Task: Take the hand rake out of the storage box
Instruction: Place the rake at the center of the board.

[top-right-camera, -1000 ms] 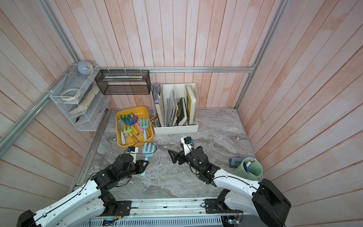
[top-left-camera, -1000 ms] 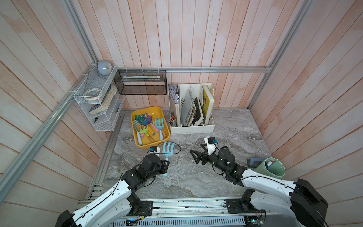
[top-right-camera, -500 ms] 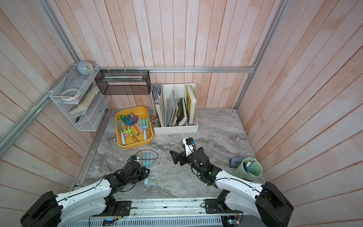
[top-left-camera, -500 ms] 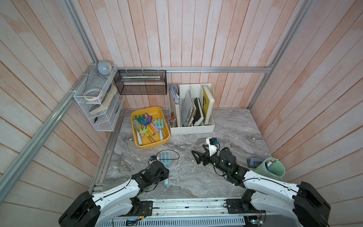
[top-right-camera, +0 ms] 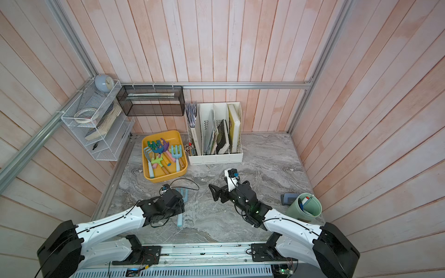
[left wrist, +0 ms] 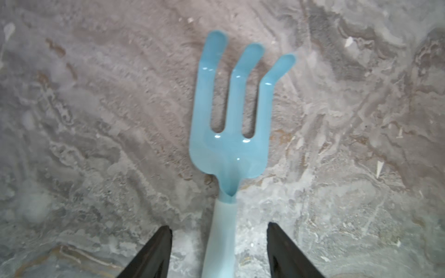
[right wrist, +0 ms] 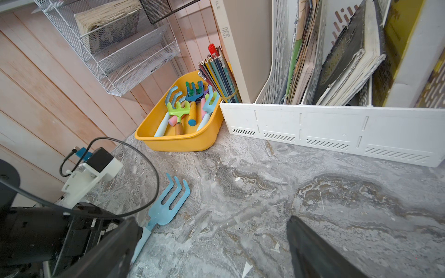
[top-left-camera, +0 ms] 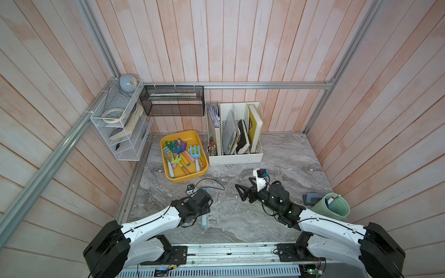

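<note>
Straddling the pale handle of the light-blue hand rake, the left gripper holds its jaws apart. Bare marble shows between each dark finger and the handle, so nothing is gripped. In a top view the left wrist hangs low over the rake's middle; the tines stick out toward the storage box and the handle end lies behind. The white forearm runs low and nearly flat back to the base rail.

The right gripper has its jaws spread wide and empty, above the table, aimed toward the box, with its arm bent up from the rail.

The rake lies flat on the grey marbled tabletop, outside the box and near its robot-facing wall. Other coloured garden tools lie heaped inside the box. A white file organizer stands just beside the box, a black mesh basket hangs on the wall above it, and a green cup lies well apart from it. Pink plank walls enclose the table.
</note>
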Controlling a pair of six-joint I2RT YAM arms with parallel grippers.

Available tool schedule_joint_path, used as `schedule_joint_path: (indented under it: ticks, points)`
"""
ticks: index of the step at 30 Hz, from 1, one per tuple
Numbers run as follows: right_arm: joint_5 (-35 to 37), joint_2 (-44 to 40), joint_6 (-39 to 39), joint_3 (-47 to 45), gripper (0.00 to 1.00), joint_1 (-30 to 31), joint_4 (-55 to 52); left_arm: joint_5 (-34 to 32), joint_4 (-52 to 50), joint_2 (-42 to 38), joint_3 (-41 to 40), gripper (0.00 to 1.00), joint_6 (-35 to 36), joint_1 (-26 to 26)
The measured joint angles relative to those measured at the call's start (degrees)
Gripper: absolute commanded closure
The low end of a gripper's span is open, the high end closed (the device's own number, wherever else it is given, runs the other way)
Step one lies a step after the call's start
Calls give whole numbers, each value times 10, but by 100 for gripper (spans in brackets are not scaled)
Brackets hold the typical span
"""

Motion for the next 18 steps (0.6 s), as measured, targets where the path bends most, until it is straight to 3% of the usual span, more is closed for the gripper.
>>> schedule_joint_path:
  ticks: [8, 15, 18]
  points:
    - [3, -5, 0, -14, 2, 0, -2, -18, -18, 105, 42, 35, 15, -28]
    - [14, -31, 0, -30, 2, 0, -9, -13, 3, 96, 10, 62, 32, -10]
    - [16, -32, 0, -30, 2, 0, -9, -12, 10, 72, -10, 64, 33, 2]
